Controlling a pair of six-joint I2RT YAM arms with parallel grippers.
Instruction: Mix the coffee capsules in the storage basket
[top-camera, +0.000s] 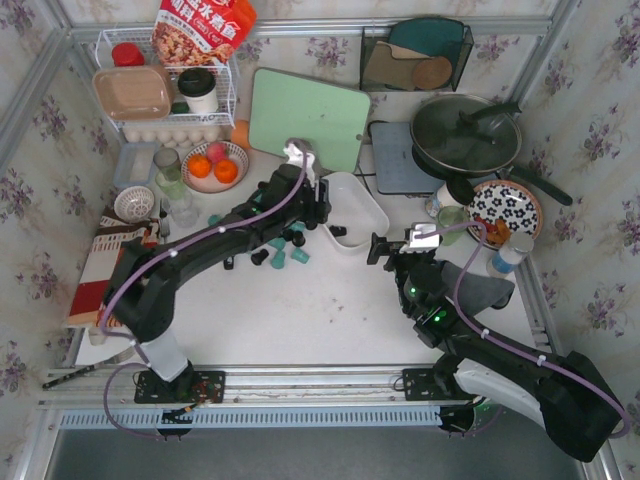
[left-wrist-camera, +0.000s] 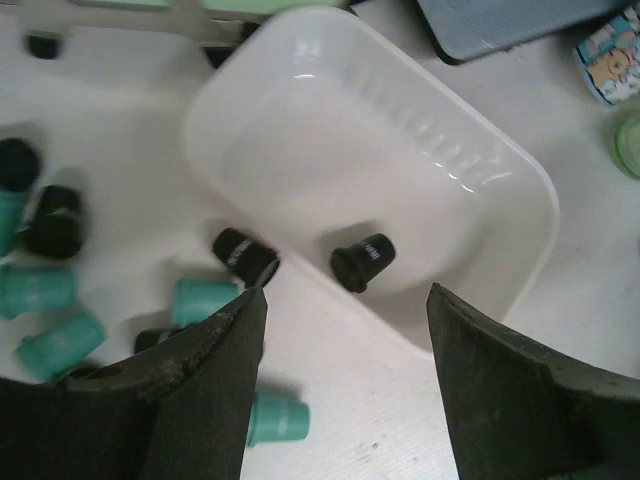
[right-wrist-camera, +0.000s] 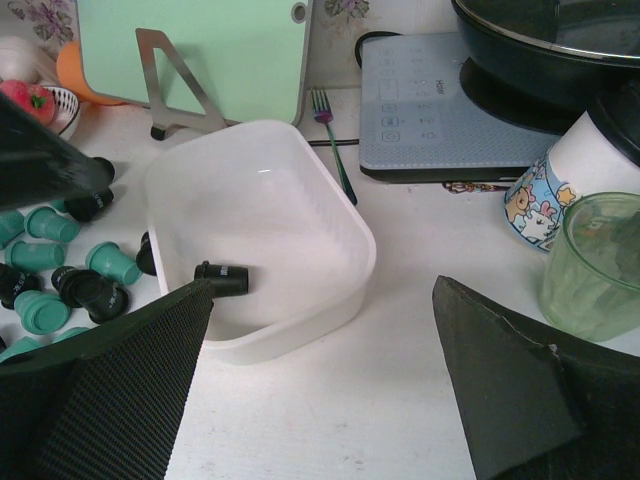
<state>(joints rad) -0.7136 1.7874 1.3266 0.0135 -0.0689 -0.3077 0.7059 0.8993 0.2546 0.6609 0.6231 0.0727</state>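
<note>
The white storage basket (top-camera: 362, 205) stands mid-table with one black capsule (left-wrist-camera: 362, 262) lying in its near end; it also shows in the right wrist view (right-wrist-camera: 222, 277). Several teal and black coffee capsules (top-camera: 275, 252) lie loose on the table left of the basket, also seen in the left wrist view (left-wrist-camera: 205, 300) and the right wrist view (right-wrist-camera: 60, 285). One black capsule (left-wrist-camera: 243, 256) lies against the basket's outer wall. My left gripper (left-wrist-camera: 346, 300) is open and empty, just above the basket's left rim (top-camera: 320, 208). My right gripper (right-wrist-camera: 322, 290) is open and empty, on the near right of the basket (top-camera: 380, 248).
A green cutting board (top-camera: 305, 115) leans behind the basket, with a fork (right-wrist-camera: 330, 135) beside it. An induction cooker (top-camera: 400, 165) with a black pan (top-camera: 465, 135), a printed cup (right-wrist-camera: 560, 190) and a green glass (right-wrist-camera: 595, 265) stand right. A fruit bowl (top-camera: 215, 165) and wire rack (top-camera: 165, 95) stand back left.
</note>
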